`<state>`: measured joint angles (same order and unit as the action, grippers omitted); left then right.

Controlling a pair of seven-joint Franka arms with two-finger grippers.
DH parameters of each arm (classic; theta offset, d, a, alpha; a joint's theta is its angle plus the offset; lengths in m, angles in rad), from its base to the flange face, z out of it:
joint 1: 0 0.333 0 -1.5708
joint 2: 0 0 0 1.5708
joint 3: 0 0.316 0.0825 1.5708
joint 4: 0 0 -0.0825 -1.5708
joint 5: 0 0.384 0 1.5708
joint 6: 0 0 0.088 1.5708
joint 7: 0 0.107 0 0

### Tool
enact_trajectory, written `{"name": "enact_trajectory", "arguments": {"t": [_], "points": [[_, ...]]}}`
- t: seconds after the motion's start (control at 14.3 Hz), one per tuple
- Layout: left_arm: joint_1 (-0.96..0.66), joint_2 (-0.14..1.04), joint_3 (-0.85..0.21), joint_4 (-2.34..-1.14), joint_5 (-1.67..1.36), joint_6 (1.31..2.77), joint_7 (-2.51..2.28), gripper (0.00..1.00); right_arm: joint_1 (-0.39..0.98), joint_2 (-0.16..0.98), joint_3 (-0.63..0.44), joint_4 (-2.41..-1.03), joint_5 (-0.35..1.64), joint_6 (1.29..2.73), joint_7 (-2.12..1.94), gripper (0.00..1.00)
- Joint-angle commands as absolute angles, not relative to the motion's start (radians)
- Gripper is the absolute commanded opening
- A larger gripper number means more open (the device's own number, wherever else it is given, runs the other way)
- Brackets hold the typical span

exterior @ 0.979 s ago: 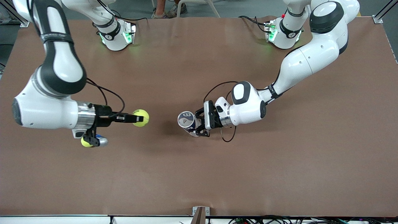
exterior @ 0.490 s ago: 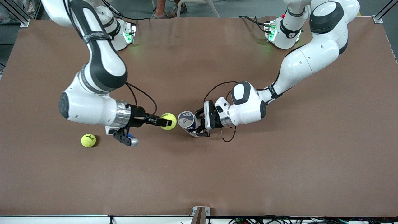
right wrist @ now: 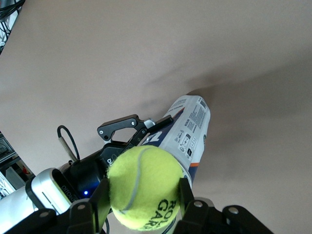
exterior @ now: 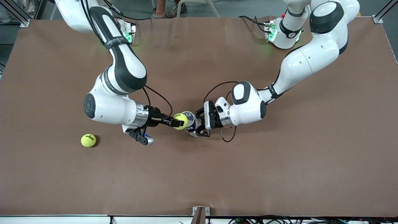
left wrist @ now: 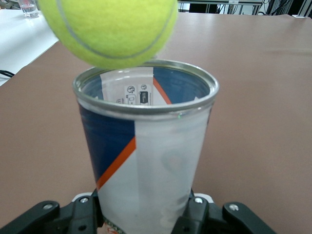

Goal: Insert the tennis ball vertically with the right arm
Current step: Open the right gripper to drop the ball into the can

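While the left gripper (exterior: 199,126) stays clamped on the lower body of the can (exterior: 190,122) and keeps it upright near the middle of the table (exterior: 279,161), the right gripper (exterior: 178,121) holds the tennis ball (exterior: 180,121) pinched between its fingers, directly over the can's open mouth. The left wrist view shows the ball sitting slightly off the centre of the metal rim (left wrist: 146,106), toward one edge, with the bore below apparently empty. To complete the step well, the right arm probably needs to centre the ball on the opening, lower it straight along the can's axis until it is partly inside the rim, and only then release; a release from an offset position risks the ball striking the rim and bouncing off. The left arm should remain fixed as the brace. The ball carries black lettering, of which "RO" and "GAR" are readable in the right wrist view. The can bears a blue, white and orange label with fine print too small to read. A second ball (exterior: 88,140) lies on the table toward the right arm's end.
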<state>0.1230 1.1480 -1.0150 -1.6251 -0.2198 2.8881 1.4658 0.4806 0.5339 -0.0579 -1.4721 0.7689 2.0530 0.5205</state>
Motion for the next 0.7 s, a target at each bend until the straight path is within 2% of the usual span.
{"name": "enact_trajectory", "arguments": {"t": [0.0, 0.35, 0.63], "points": [[0.13, 1.167, -1.031, -1.618, -0.239, 2.904, 1.502, 0.58, 0.506, 0.534, -0.066, -1.468, 0.778, 2.045, 0.548, 0.18], [0.132, 1.167, -1.031, -1.618, -0.245, 2.904, 1.502, 0.58, 0.517, 0.528, -0.067, -1.47, 0.717, 1.957, 0.58, 0.18], [0.133, 1.167, -1.031, -1.618, -0.258, 2.904, 1.502, 0.58, 0.522, 0.532, -0.068, -1.465, 0.71, 1.96, 0.597, 0.19]]}}
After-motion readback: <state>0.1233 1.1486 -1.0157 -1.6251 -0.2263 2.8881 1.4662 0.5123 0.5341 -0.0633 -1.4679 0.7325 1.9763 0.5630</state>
